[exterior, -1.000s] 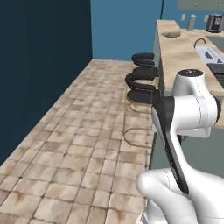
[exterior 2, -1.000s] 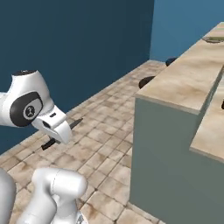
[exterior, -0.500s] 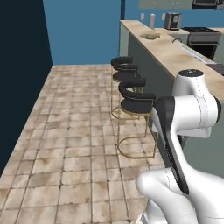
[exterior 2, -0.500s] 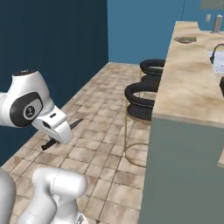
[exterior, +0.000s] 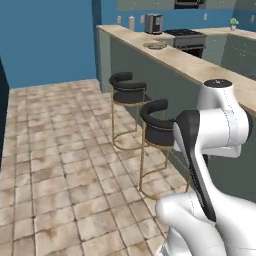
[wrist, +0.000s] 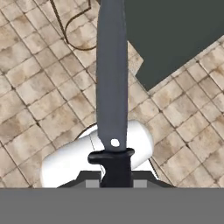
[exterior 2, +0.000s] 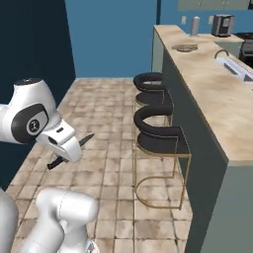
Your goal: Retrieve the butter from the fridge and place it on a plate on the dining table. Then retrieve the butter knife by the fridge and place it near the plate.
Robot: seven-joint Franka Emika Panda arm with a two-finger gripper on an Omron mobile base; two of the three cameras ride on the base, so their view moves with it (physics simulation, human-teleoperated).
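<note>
My gripper (exterior 2: pixel 67 153) is shut on the butter knife (exterior 2: pixel 84 142), low at my left side over the tiled floor. In the hand view the knife's grey blade (wrist: pixel 112 74) runs straight up from its black handle, which sits in the gripper (wrist: pixel 116 180). The dining table (exterior: pixel 200 67) with its beige marbled top (exterior 2: pixel 212 94) stretches away on the right. Far along it lies the round grey plate (exterior: pixel 155 45), also in the right base view (exterior 2: pixel 184 48). Whether the butter lies on it is too small to tell. The fridge is out of view.
Two black gold-legged stools (exterior: pixel 127 84) (exterior: pixel 159 124) stand at the table's front, between me and the plate; in the right base view they stand at centre (exterior 2: pixel 158 132). A sink with a tap (exterior 2: pixel 232 66) is set into the top. Open tiled floor (exterior: pixel 55 165) lies left.
The whole picture has swung as the base turned and drove; the table and stools now lie along the right, closer. The knife stays held the same way in the shut gripper.
</note>
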